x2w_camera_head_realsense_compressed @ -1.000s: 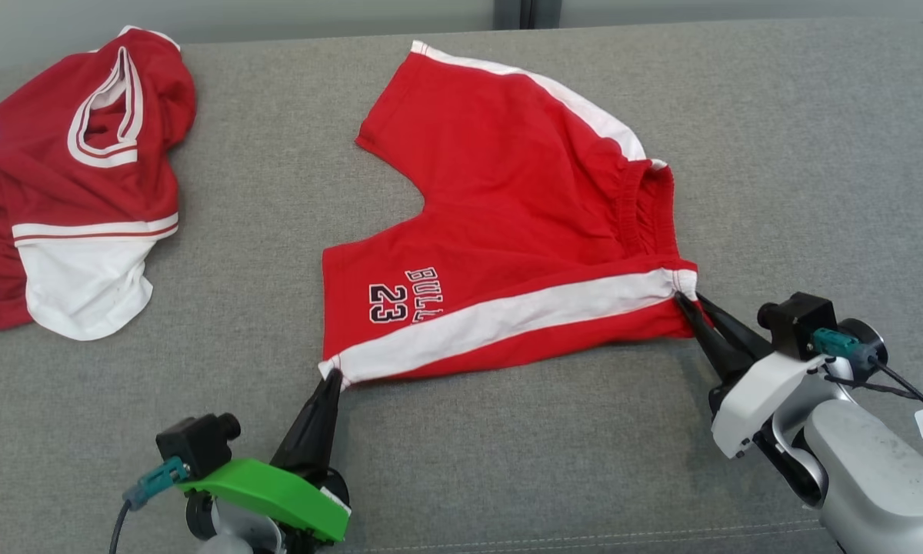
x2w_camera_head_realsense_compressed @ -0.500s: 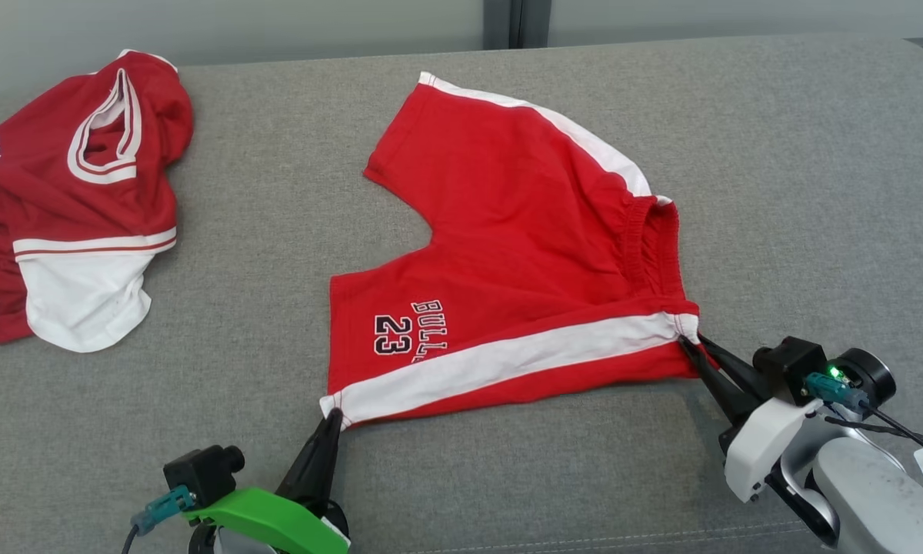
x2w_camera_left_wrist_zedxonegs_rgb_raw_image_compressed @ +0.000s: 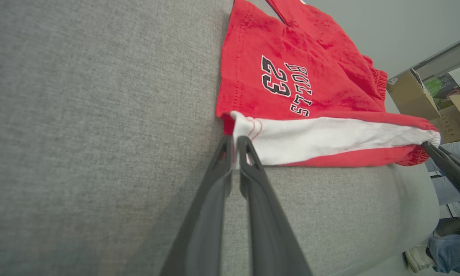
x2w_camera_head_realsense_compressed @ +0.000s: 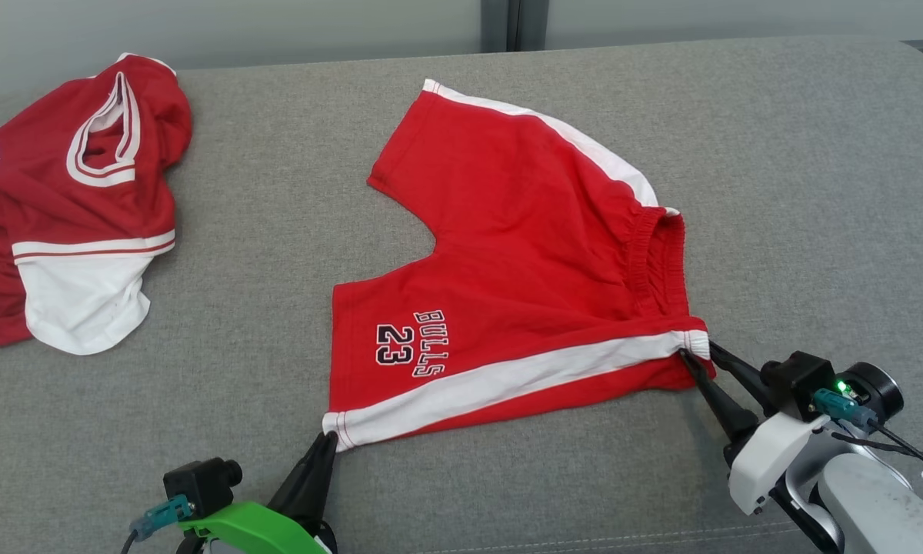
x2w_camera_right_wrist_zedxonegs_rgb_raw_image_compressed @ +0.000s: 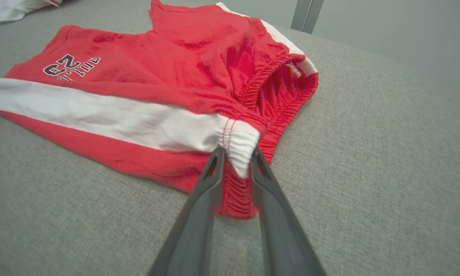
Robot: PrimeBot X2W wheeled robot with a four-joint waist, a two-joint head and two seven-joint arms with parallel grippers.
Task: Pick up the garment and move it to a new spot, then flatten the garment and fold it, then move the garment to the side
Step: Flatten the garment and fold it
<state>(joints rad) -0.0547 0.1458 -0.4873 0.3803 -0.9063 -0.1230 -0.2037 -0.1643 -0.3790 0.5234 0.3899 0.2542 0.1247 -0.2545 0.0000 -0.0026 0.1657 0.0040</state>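
The garment is a pair of red shorts with white side stripes and "BULLS 23" print, spread out on the grey cushion. My left gripper is at its near left leg corner. In the left wrist view the left gripper is nearly closed, pinching the white hem of the garment. My right gripper is at the near waistband corner. In the right wrist view the right gripper has its fingers apart, and the white waistband corner of the garment lies loose between them.
A crumpled red and white jersey lies at the far left of the cushion. The cushion's front edge runs on the near side of both grippers' fingers. Off the cushion's end stand cardboard boxes, and a person's leg is there too.
The right gripper's fingers have parted around the waistband corner. The shorts have settled flatter and a little nearer to me. The camera has tilted slightly, shifting the whole picture.
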